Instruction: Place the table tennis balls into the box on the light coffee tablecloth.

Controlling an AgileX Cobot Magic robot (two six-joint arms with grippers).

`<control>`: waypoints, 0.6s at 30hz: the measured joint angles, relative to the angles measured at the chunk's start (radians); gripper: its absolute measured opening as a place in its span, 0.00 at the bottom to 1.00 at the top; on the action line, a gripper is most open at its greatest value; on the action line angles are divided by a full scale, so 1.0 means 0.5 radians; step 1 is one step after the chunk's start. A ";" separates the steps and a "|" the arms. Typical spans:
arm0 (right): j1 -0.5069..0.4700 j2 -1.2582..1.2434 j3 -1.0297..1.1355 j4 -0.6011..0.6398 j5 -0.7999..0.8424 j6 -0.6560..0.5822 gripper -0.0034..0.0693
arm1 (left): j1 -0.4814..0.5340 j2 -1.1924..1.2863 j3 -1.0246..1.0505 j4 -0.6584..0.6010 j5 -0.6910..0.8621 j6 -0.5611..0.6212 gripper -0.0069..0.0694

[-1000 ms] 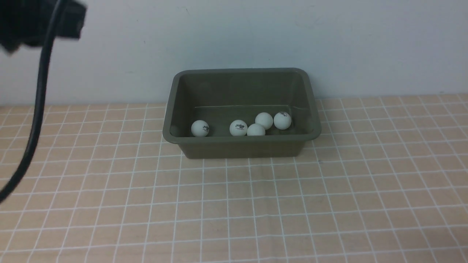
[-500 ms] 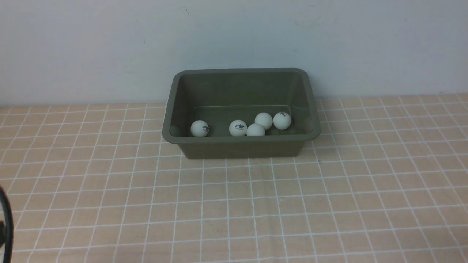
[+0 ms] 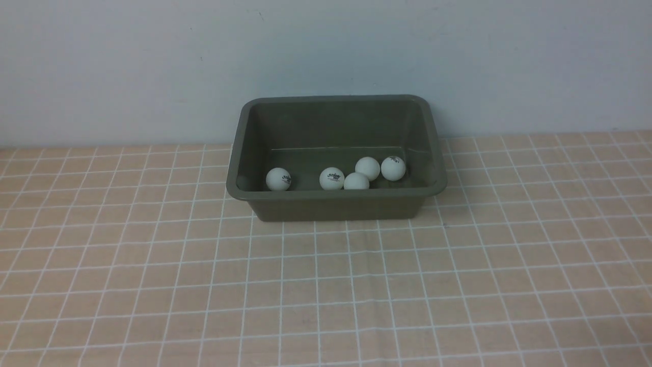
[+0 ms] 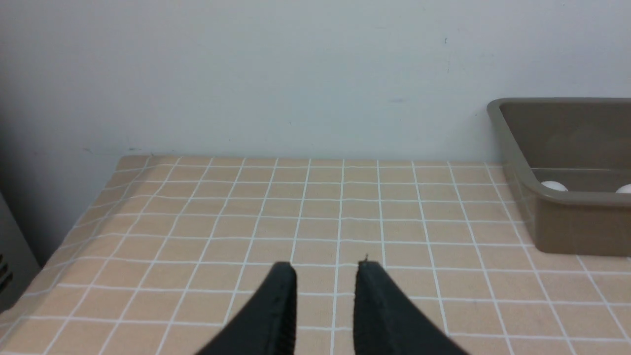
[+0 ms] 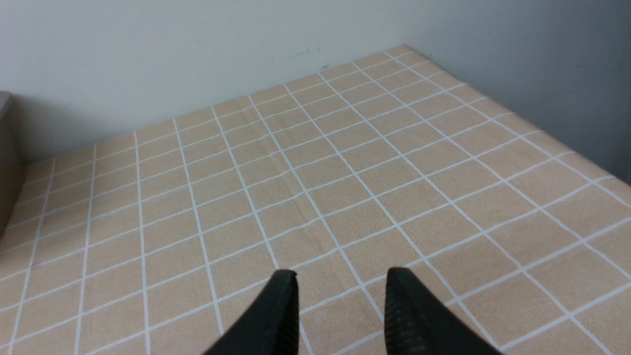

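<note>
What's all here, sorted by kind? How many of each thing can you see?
White table tennis balls, all inside the box: 5
Olive-grey box: 1
Checked tablecloth: 1
Robot grippers, left gripper and right gripper: 2
Total: 9

front cam sits high, looking forward and down at the box [image 3: 336, 204] mid-frame against the wall [image 3: 153, 66]. left wrist cam rides low over the tablecloth [image 4: 246, 222], facing the same wall, catching the box at right edge. right wrist cam looks down at the cloth's far corner, with a box sliver at left.
</note>
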 joint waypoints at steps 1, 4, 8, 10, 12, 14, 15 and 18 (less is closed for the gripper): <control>0.000 0.000 0.000 0.000 0.000 0.000 0.37 | 0.000 0.000 0.014 0.000 -0.003 0.000 0.25; 0.000 0.000 0.000 -0.002 0.000 0.000 0.37 | 0.000 0.000 0.078 0.004 -0.007 0.000 0.25; 0.000 0.000 0.000 -0.002 0.000 0.000 0.37 | 0.000 0.000 0.130 0.004 -0.007 0.000 0.25; 0.000 0.000 0.000 -0.002 0.000 0.000 0.37 | 0.000 0.000 0.183 0.004 -0.019 0.004 0.25; 0.000 0.000 0.000 -0.002 0.000 0.000 0.37 | 0.000 0.000 0.237 0.004 -0.034 0.023 0.25; 0.000 0.000 0.000 -0.002 0.000 0.000 0.37 | 0.000 0.000 0.298 0.004 -0.040 0.041 0.25; 0.000 0.000 0.000 -0.002 0.000 0.000 0.37 | 0.000 0.000 0.320 0.004 -0.042 0.043 0.25; 0.000 0.000 0.000 -0.002 0.000 0.000 0.37 | 0.000 0.000 0.393 0.006 -0.048 0.047 0.25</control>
